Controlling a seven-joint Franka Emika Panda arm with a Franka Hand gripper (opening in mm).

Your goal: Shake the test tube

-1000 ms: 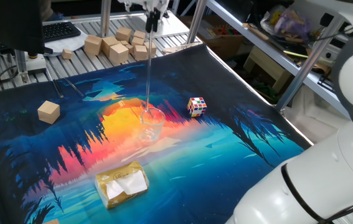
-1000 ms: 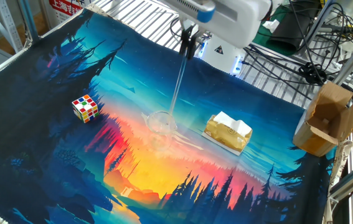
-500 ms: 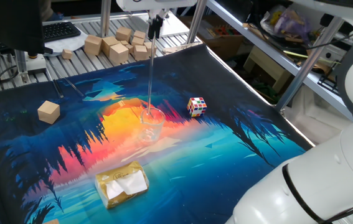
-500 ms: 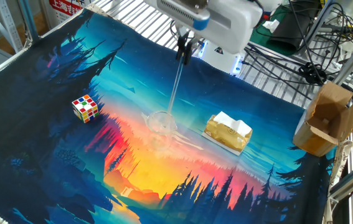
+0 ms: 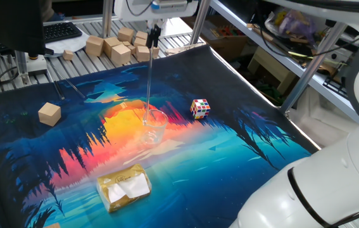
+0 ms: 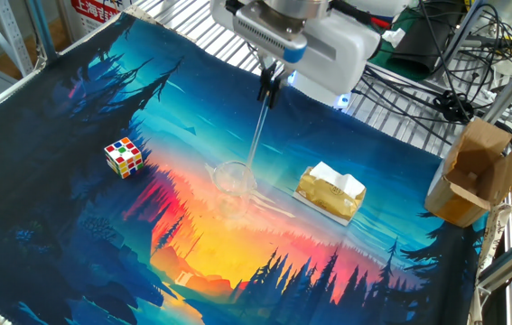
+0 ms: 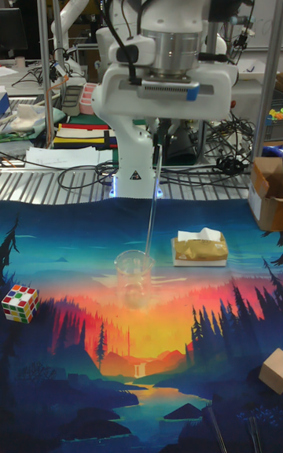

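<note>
Test tube (image 5: 149, 82) is pinched at its top end by the gripper (image 5: 152, 36), jaws nearly closed with only the thin glass between the black fingers (image 6: 265, 87). Tube is long, pencil-slim, clear, hanging close to vertical with a slight lean in the other fixed view (image 6: 256, 135). Its lower end sits inside the clear cup (image 5: 153, 126); I can't tell whether the tip touches the bottom. Tall view shows the same: tube (image 7: 152, 209) dropping from the gripper (image 7: 157, 141) into the cup (image 7: 134, 274). Cup is squat, transparent, upright on the printed cloth mat (image 5: 242, 139), a smooth fabric with a sunset-and-forest pattern in blue, orange and red. Gold foil-wrapped packet (image 5: 124, 187) with white paper on top lies near the cup toward the camera in the one fixed view. Small colour cube (image 5: 199, 108) is a little way to the cup's side, apart from it. Plain wooden block (image 5: 49, 114) sits further off on the mat, and a cluster of similar wooden blocks (image 5: 121, 44) lies on the slatted metal table (image 5: 97, 63) beyond the mat edge. Open cardboard box (image 6: 472, 176) at the mat's far side in the other fixed view.
</note>
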